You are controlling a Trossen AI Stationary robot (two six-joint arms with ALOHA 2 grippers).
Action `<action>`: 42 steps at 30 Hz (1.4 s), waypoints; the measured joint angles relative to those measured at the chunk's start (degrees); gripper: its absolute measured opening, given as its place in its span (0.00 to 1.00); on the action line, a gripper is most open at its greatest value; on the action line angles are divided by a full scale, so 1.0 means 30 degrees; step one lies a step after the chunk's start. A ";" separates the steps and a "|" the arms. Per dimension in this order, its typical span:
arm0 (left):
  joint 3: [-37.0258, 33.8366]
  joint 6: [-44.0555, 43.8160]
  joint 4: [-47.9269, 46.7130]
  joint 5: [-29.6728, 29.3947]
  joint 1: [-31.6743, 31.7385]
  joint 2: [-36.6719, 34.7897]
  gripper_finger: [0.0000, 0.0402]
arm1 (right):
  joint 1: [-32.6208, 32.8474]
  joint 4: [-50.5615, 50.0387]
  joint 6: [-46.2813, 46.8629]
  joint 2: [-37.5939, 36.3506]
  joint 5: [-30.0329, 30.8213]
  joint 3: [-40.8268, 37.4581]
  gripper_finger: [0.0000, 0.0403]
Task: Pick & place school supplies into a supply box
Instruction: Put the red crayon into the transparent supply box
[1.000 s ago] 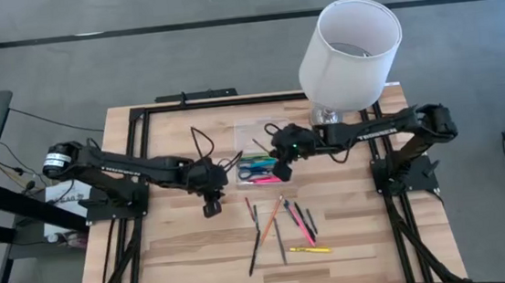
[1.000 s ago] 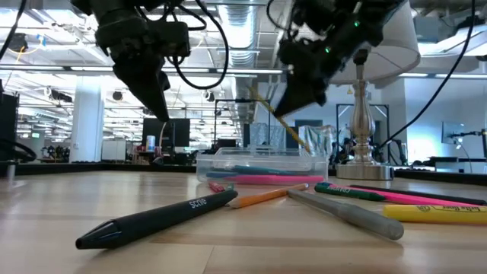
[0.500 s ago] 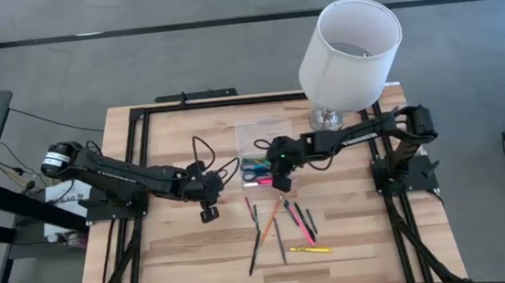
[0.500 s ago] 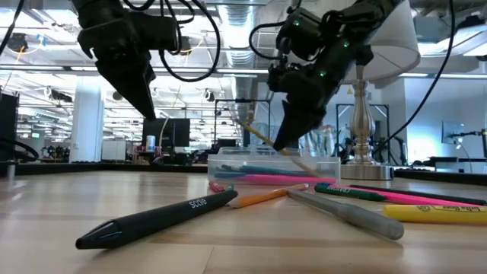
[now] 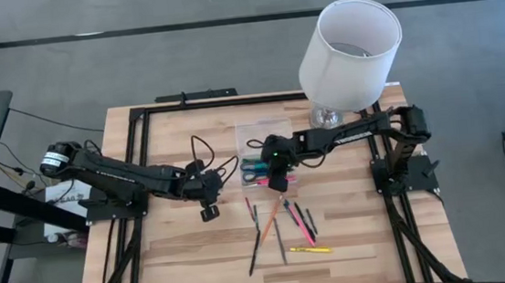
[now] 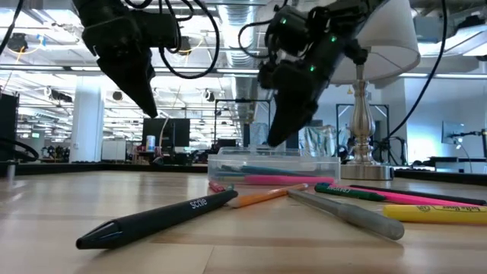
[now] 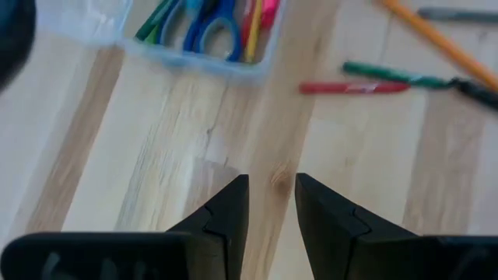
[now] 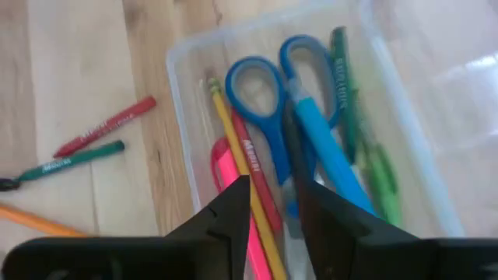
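Supply box (image 6: 270,164): seen whole below right gripper (image 6: 278,137) in low view. Yellow marker (image 6: 434,213) and pink one cut by the picture's edge. High view: loose pens (image 5: 283,226) small but can be told apart by colour.

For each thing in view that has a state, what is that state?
supply box: open-topped, partly filled.
scissors: lying in the box.
yellow pencil: lying in the box.
loose supplies: on the table, outside the box.
right gripper: above the box, holding nothing.
left gripper: above bare table, holding nothing.
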 joint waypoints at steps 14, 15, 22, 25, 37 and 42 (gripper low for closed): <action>0.0007 1.0462 0.7933 0.4981 0.1160 0.2189 0.22 | 0.0757 -0.4555 0.1719 -0.5842 0.2233 -0.0455 0.27; 0.0007 1.0778 0.8121 0.5366 0.1313 0.2573 0.22 | 0.0937 -0.4545 0.2163 -0.6294 0.2434 -0.0709 0.27; 0.0472 1.2186 0.8593 0.7495 0.2221 0.5319 0.22 | 0.3157 -0.6090 0.6356 -0.9492 0.4427 -0.2692 0.27; 0.0923 1.2893 0.8647 0.7841 0.2284 0.6377 0.22 | 0.4627 -0.6914 0.8454 -1.0701 0.5647 -0.3517 0.27; 0.1450 1.5854 0.8655 0.7955 0.2419 0.8385 0.22 | 1.0471 -0.8182 1.6231 -1.2438 0.8619 -0.5430 0.27; 0.1472 1.6703 0.8619 0.7922 0.2683 0.8451 0.22 | 1.1894 -0.8418 1.8057 -1.1989 0.9720 -0.5411 0.27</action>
